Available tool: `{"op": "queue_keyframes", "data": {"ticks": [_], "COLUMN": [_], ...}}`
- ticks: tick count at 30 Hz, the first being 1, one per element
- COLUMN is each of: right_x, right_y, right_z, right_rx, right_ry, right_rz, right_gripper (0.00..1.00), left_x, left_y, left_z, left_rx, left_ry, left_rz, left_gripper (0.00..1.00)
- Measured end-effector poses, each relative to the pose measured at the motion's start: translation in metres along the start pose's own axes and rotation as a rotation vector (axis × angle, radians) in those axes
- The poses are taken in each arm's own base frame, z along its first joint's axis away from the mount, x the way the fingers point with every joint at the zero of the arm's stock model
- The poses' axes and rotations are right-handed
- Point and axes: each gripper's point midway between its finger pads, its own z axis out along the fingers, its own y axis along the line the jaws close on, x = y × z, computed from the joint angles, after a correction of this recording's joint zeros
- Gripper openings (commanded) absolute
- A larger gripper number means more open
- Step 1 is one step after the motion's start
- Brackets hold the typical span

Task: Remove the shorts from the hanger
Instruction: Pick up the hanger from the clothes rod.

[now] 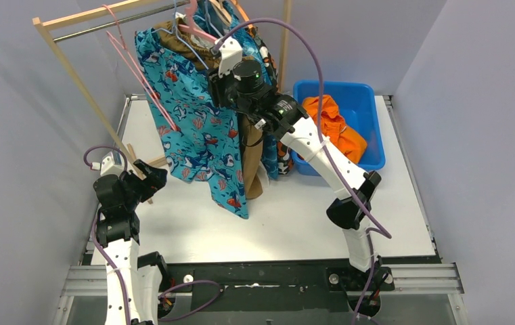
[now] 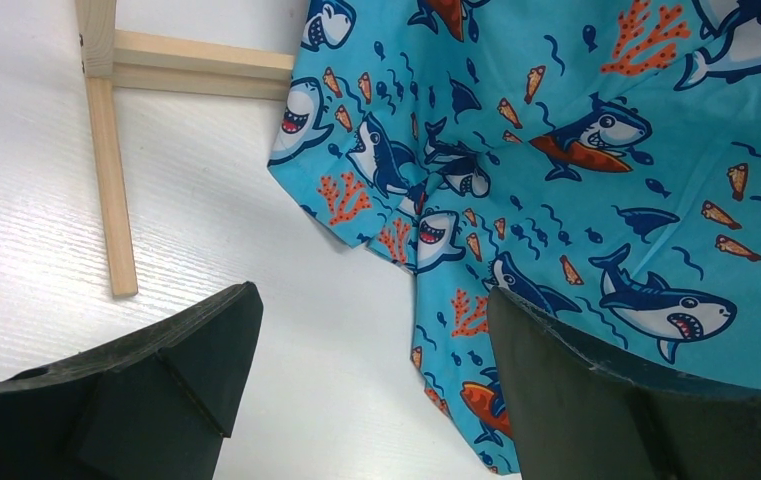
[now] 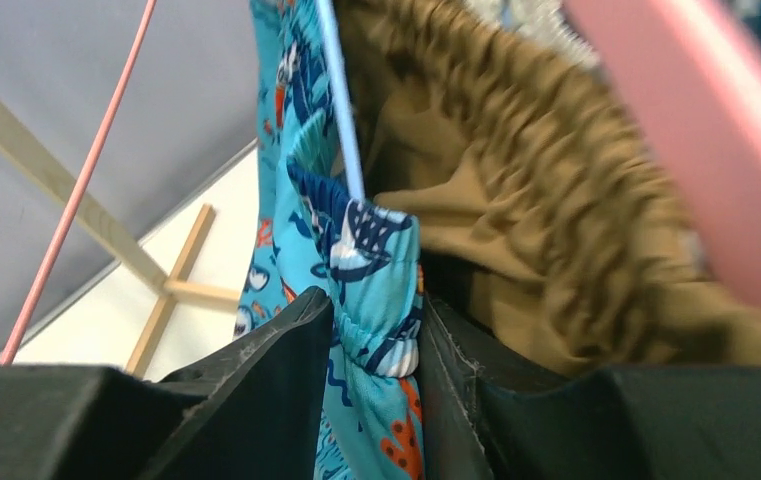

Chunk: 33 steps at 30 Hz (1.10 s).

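Right tool (image 3: 376, 322) on shorts (image 3: 358, 238) — wrist view

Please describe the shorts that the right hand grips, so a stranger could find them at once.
Look at the wooden rack at the back left. Several garments hang on it; the right hand pinches the waistband of the teal shorts. Only they carry sharks; the brown shorts beside them are plain.

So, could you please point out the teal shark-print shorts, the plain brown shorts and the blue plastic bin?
teal shark-print fabric shorts (image 1: 197, 135), top external view, middle of the hanging leg.
plain brown fabric shorts (image 3: 516, 190), right wrist view, gathered waistband.
blue plastic bin (image 1: 363, 108), top external view, bare inner surface.
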Motion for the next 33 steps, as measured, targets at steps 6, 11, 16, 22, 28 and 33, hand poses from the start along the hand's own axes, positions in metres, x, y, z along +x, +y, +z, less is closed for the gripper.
{"op": "queue_keyframes", "data": {"ticks": [6, 11, 16, 22, 28, 33], "right_x": [0.017, 0.015, 0.014, 0.020, -0.006, -0.027], "right_y": [0.013, 0.020, 0.025, 0.050, 0.071, 0.069], "right_z": [0.006, 0.007, 0.013, 0.024, 0.015, 0.010], "right_rx": [-0.064, -0.089, -0.047, 0.004, 0.044, 0.091], "right_ry": [0.042, 0.028, -0.010, -0.121, -0.232, -0.322], "right_rz": [-0.014, -0.010, -0.007, -0.041, -0.056, -0.029], "right_gripper": [0.24, 0.00, 0.00, 0.00, 0.00, 0.00], "left_x": [0.000, 0.002, 0.004, 0.004, 0.004, 0.004], "left_y": [0.000, 0.002, 0.004, 0.004, 0.004, 0.004], "left_z": [0.000, 0.002, 0.004, 0.004, 0.004, 0.004], "left_rx": [0.000, -0.005, -0.014, -0.014, -0.014, -0.014], "left_ry": [0.001, 0.010, 0.025, 0.024, 0.024, 0.024], "left_rz": [0.000, -0.003, -0.009, -0.008, -0.009, -0.009], "left_gripper": [0.84, 0.84, 0.84, 0.84, 0.84, 0.84]}}
